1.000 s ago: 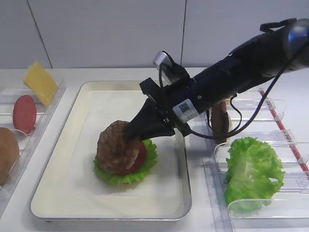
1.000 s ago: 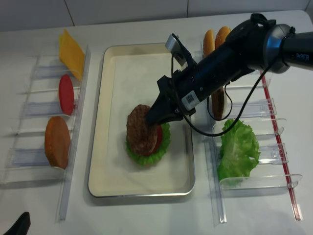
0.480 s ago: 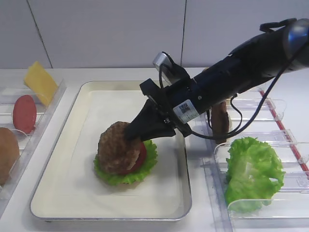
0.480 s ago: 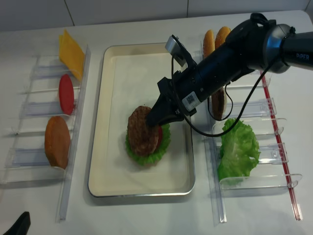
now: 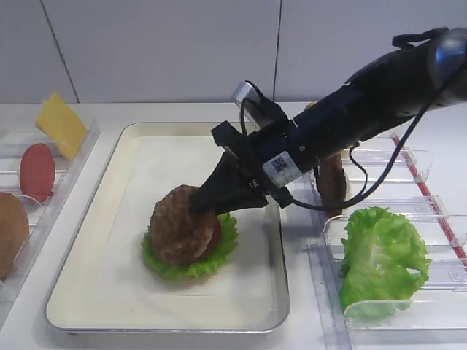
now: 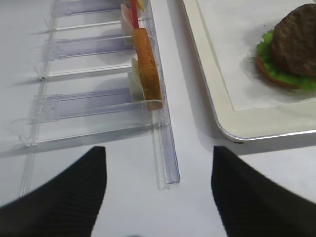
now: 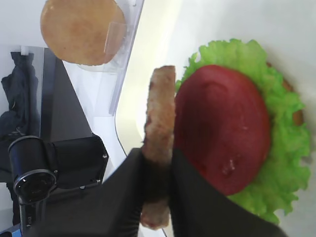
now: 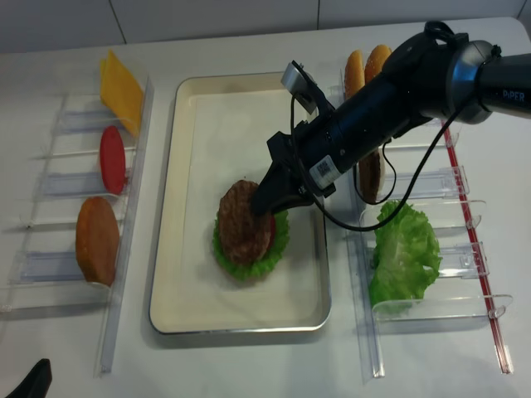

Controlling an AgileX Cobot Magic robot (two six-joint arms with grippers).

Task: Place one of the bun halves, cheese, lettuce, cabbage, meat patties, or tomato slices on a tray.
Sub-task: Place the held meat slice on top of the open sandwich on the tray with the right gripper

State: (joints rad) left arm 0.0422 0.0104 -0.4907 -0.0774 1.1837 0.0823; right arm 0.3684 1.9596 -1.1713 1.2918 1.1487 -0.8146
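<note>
You have one tray [image 8: 187, 307] in front of you, and on it one stack: a bun half at the bottom, barely showing, one lettuce leaf [image 5: 219, 244] over it and one tomato slice [image 7: 222, 133] on that. Count two meat patties: one in your right gripper [image 5: 206, 203], the other [image 8: 369, 174] standing on edge in the right rack [image 8: 431, 311]. That rack also holds two upright bun halves [image 8: 365, 66] at the far end and one loose lettuce [image 8: 405, 253] nearer you. The left rack [image 8: 50, 274] carries one cheese slice [image 8: 120, 79], one tomato slice [image 8: 112, 159] and one bun half [image 8: 97, 239]. Your right fingers [image 7: 123, 197] are closed on the edge of the held patty [image 5: 181, 224], which hangs tilted over the stack, with its face towards the tomato in the wrist view; whether they touch is unclear. The left gripper's dark fingers [image 6: 54, 192] stand spread apart over bare table beside the left rack, holding nothing.
</note>
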